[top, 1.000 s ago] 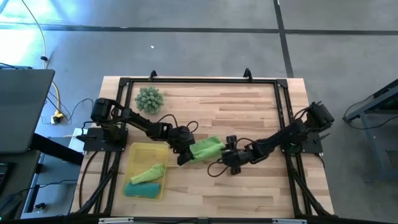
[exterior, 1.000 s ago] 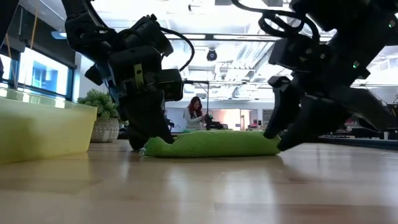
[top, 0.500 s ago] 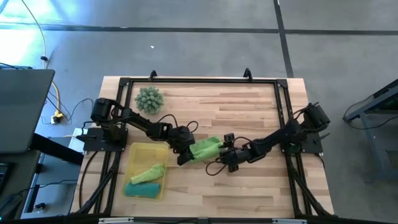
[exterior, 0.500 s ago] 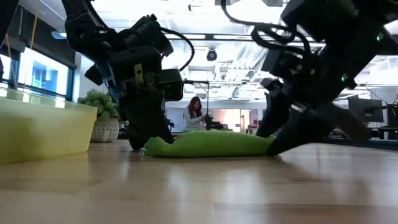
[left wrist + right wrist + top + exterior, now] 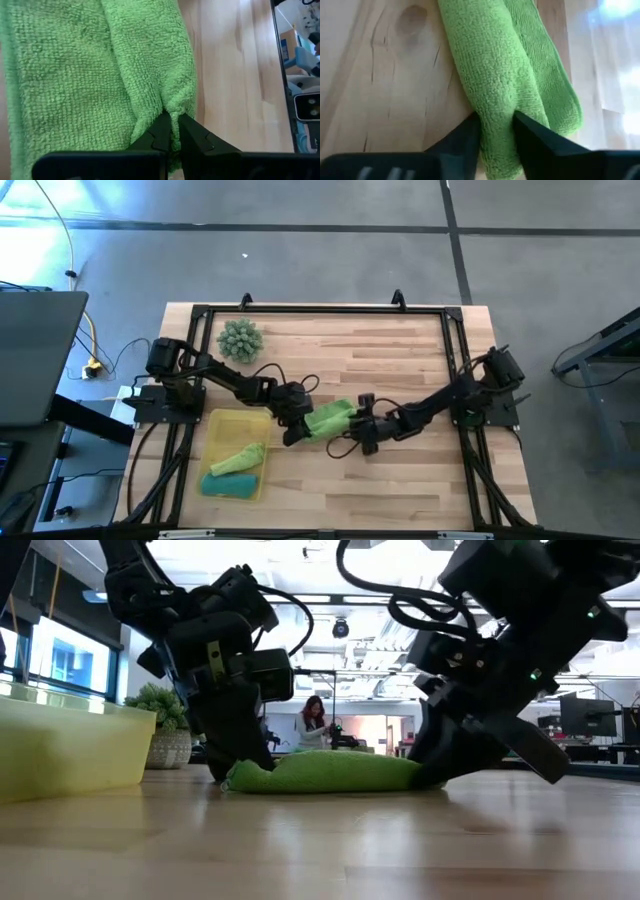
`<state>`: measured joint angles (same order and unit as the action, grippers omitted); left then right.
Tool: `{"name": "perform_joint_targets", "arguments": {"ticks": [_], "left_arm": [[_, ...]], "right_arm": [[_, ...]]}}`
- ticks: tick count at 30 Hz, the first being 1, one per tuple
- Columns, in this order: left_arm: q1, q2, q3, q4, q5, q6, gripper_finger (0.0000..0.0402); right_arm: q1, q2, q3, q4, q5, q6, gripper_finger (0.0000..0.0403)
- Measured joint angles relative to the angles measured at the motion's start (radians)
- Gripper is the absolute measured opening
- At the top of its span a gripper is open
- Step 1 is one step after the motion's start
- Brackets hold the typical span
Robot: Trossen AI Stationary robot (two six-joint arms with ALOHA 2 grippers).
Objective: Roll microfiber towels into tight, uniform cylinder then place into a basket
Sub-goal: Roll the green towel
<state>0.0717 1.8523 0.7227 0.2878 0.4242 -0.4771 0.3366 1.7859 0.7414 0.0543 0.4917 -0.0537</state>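
Note:
A lime green microfiber towel, loosely rolled, lies along the table's middle, and a gripper has hold of each end. My left gripper is shut on its left end, my right gripper on its right end. In the low view the towel rests on the wood between the two. The yellow basket stands at the near left. Inside it lie a lime green towel and a teal towel. My left gripper pinches a raised fold at the towel's left end between its two fingertips. The fingers slant down from the table's left side. The towel lies on the table. My right gripper has the thicker roll's right end between its two fingers, one on each long side. The fingers slant down from the table's right and lie along the roll, which rests on the wood.
A spiky pale-green potted plant sits at the far left of the table. A black frame runs round the tabletop. Bare wood lies in front of the towel. A person shows far off in the room.
My right gripper has gone down and toward the table's left, onto the towel's right end, and its fingers have drawn together around it. That end has been pushed in, so the towel lies shorter. My left gripper has kept its hold.

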Motion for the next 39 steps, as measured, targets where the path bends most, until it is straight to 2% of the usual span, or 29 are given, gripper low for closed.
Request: {"name": "perform_joint_targets", "arguments": {"ticks": [6, 8, 12, 18, 24, 29, 32, 35, 39], "left_arm": [[-0.002, -0.002, 0.000, 0.001, -0.002, 0.014, 0.0017], [-0.002, -0.017, -0.001, -0.002, -0.002, 0.026, 0.0027], [-0.002, -0.045, -0.003, -0.024, -0.011, 0.095, 0.0057], [-0.009, -0.118, -0.003, -0.110, -0.076, 0.217, 0.0097], [-0.044, -0.219, -0.001, -0.201, -0.243, 0.391, 0.0107], [-0.125, -0.298, -0.001, -0.213, -0.371, 0.550, 0.0105], [-0.195, -0.301, -0.001, -0.184, -0.486, 0.604, 0.0105], [-0.258, -0.282, -0.001, -0.133, -0.591, 0.589, 0.0113], [-0.299, -0.238, 0.000, -0.047, -0.620, 0.502, 0.0130]], "right_arm": [[-0.037, 0.000, 0.000, -0.005, -0.103, 0.068, 0.0024], [-0.046, -0.001, 0.000, -0.007, -0.144, 0.089, 0.0009], [-0.077, -0.003, 0.000, 0.001, -0.267, 0.166, 0.0011], [-0.158, -0.004, 0.002, 0.023, -0.535, 0.283, 0.0004], [-0.257, 0.001, -0.003, 0.029, -0.821, 0.397, 0.0004], [-0.331, 0.004, -0.004, 0.015, -0.981, 0.489, 0.0003], [-0.360, 0.004, -0.006, 0.006, -1.017, 0.526, 0.0003], [-0.373, 0.004, -0.006, 0.005, -1.019, 0.548, 0.0003], [-0.375, 0.003, -0.005, 0.006, -1.013, 0.550, 0.0003]]}}
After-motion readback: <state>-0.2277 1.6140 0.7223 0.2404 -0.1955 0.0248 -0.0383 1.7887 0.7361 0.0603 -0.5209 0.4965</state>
